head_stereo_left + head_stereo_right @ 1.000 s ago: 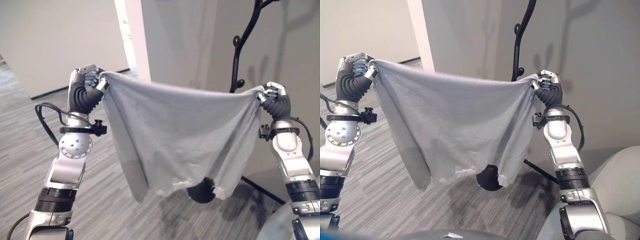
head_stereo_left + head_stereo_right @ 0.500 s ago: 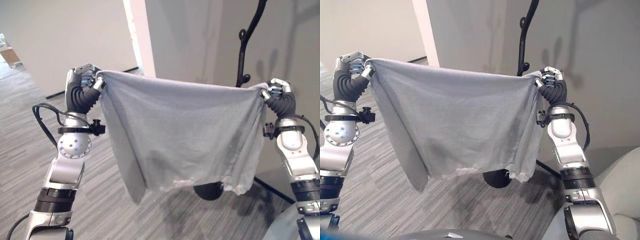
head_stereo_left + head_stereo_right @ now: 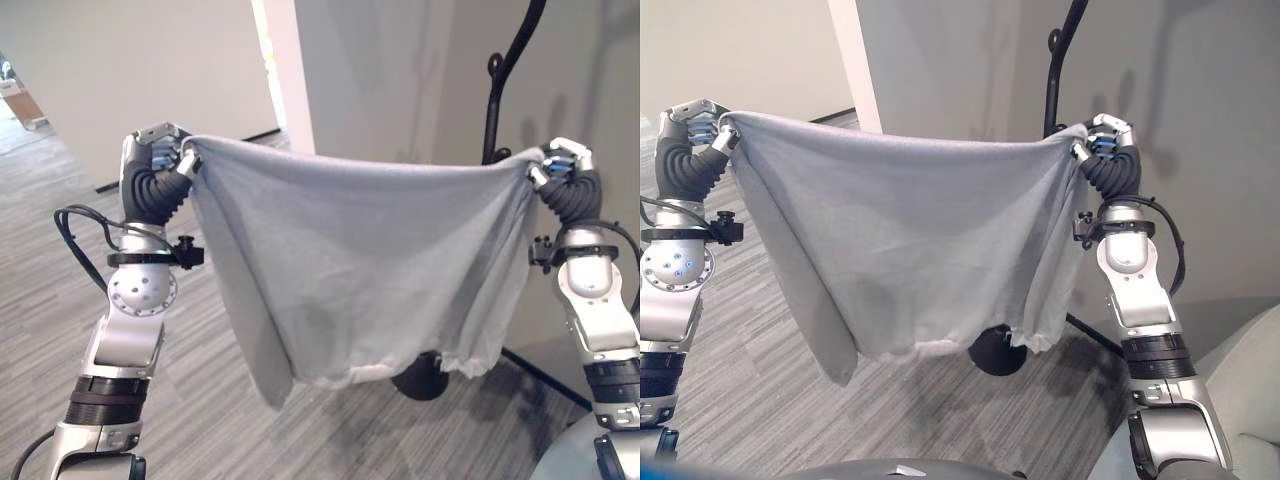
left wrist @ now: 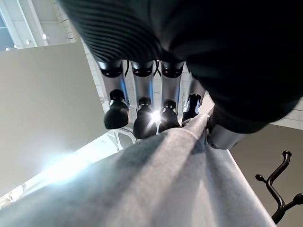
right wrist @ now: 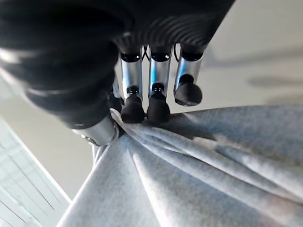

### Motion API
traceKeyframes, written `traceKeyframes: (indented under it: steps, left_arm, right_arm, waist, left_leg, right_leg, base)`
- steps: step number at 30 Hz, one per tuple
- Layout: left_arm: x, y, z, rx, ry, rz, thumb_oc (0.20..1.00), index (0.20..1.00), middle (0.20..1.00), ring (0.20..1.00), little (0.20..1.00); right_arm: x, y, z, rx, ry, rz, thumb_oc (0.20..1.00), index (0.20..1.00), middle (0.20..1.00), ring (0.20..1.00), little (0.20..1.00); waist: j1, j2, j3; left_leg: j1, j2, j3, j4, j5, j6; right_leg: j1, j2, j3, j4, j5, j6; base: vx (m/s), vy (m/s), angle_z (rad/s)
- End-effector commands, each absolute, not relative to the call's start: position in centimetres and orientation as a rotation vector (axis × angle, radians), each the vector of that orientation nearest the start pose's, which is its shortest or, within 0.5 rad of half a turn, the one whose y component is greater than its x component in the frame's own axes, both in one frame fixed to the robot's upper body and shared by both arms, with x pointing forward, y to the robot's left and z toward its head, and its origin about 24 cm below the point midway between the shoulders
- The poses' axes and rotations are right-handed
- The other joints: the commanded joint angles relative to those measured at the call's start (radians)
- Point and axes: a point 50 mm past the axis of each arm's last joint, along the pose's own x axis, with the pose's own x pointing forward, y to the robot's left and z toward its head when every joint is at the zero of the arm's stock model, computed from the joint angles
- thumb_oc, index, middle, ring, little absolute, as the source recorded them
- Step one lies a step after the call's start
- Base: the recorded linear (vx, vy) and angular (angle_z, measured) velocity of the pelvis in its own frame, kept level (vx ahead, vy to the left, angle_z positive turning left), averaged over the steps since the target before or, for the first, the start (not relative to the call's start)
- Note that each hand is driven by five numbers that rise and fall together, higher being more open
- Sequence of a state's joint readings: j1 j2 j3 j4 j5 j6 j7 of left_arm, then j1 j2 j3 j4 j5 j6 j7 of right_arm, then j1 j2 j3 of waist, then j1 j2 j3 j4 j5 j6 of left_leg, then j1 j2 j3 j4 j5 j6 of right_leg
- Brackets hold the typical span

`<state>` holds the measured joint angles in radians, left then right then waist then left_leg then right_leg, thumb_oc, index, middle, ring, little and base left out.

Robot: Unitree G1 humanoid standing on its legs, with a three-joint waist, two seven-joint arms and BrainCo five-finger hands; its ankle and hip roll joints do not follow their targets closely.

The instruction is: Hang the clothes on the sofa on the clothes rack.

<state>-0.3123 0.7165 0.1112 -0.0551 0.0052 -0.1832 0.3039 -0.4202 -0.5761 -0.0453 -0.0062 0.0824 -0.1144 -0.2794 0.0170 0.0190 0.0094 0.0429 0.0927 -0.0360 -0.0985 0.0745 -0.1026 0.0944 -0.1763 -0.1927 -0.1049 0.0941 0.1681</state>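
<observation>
We hold the grey garment [image 3: 360, 270] spread wide in the air between our arms, its top edge stretched nearly level and the rest hanging loose, probably so it can drape over the black clothes rack [image 3: 505, 90] standing just behind it. Our left hand [image 3: 155, 150] has its fingers [image 4: 142, 118] pinched on one upper corner; our right hand [image 3: 1110, 145] grips the other, fingers [image 5: 158, 106] curled into bunched cloth.

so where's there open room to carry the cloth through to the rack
Open grey carpet lies left of and below the hanging grey cloth, out to the white wall. It is crowded on the right: the black rack pole stands just behind the cloth's top edge beside the right robot hand. The left robot hand pinches the other corner.
</observation>
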Motion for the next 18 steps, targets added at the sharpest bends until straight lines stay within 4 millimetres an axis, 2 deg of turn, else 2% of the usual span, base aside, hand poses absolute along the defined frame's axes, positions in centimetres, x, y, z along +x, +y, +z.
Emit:
traceKeyframes:
  steps: [1,6,12,18]
  left_arm:
    - [26.7,27.1,25.8,0.623,-0.846,0.431,0.2,0.2,0.2,0.2,0.2]
    - [26.0,26.6,28.1,0.641,-0.959,0.461,0.2,0.2,0.2,0.2,0.2]
    - [25.3,26.1,29.3,0.637,-1.03,0.462,0.2,0.2,0.2,0.2,0.2]
    - [26.0,24.7,31.0,0.676,-1.077,0.395,0.2,0.2,0.2,0.2,0.2]
  right_arm:
    - [28.3,-24.4,26.3,-0.395,-0.881,-0.369,0.2,0.2,0.2,0.2,0.2]
    - [26.8,-24.9,28.8,-0.431,-1.003,-0.437,0.2,0.2,0.2,0.2,0.2]
    - [25.6,-25.3,30.3,-0.483,-1.073,-0.484,0.2,0.2,0.2,0.2,0.2]
    - [26.6,-25.4,31.4,-0.572,-1.056,-0.478,0.2,0.2,0.2,0.2,0.2]
  waist:
    - [-0.014,-0.017,-0.052]
    - [-0.026,-0.019,-0.064]
    - [-0.028,-0.025,-0.074]
    - [-0.029,-0.03,-0.075]
  left_leg:
    - [0.029,-0.033,0.088,0.015,-0.097,0.028]
    - [0.034,-0.04,0.094,0.016,-0.106,0.034]
    - [0.037,-0.042,0.097,0.016,-0.112,0.036]
    - [0.042,-0.04,0.097,0.017,-0.115,0.035]
  right_leg:
    - [0.03,-0.024,-0.01,0.018,-0.14,0.032]
    - [0.025,-0.034,-0.001,0.018,-0.133,0.04]
    - [0.022,-0.037,0.004,0.018,-0.131,0.042]
    - [0.02,-0.036,0.008,0.018,-0.126,0.047]
  base:
    - [0.01,0.034,-0.03]
    - [-0.01,0.031,-0.03]
    - [-0.01,0.009,-0.07]
    - [-0.01,-0.004,-0.01]
